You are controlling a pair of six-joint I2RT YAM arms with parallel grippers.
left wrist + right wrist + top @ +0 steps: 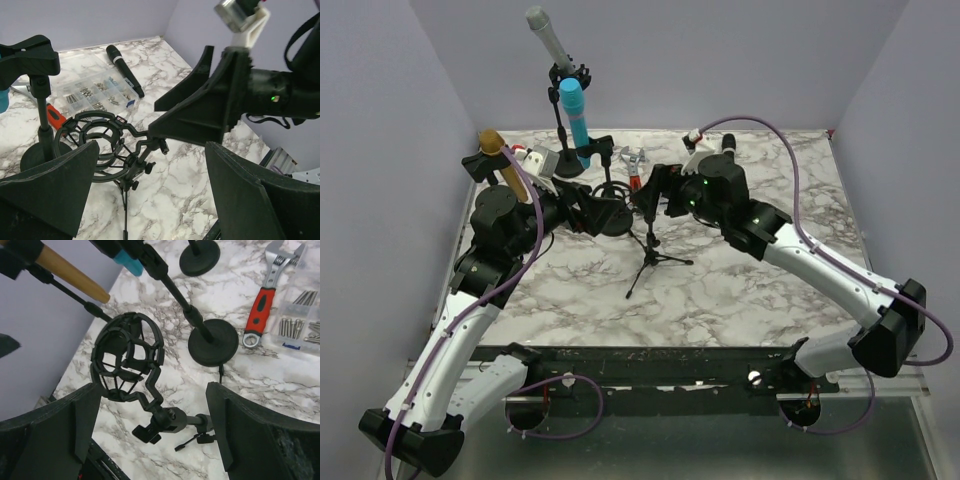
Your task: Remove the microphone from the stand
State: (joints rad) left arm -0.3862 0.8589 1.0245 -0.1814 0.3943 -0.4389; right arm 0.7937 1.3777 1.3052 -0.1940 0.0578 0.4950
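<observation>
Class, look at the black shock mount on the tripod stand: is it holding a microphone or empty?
Empty. In both wrist views the marble shows through the shock mount; nothing sits inside it.

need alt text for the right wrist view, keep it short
An empty black shock mount on a small stand sits between the open fingers of the right gripper. Behind it on the marble table are a round stand base, a red-handled wrench and a clear box of screws.
</observation>
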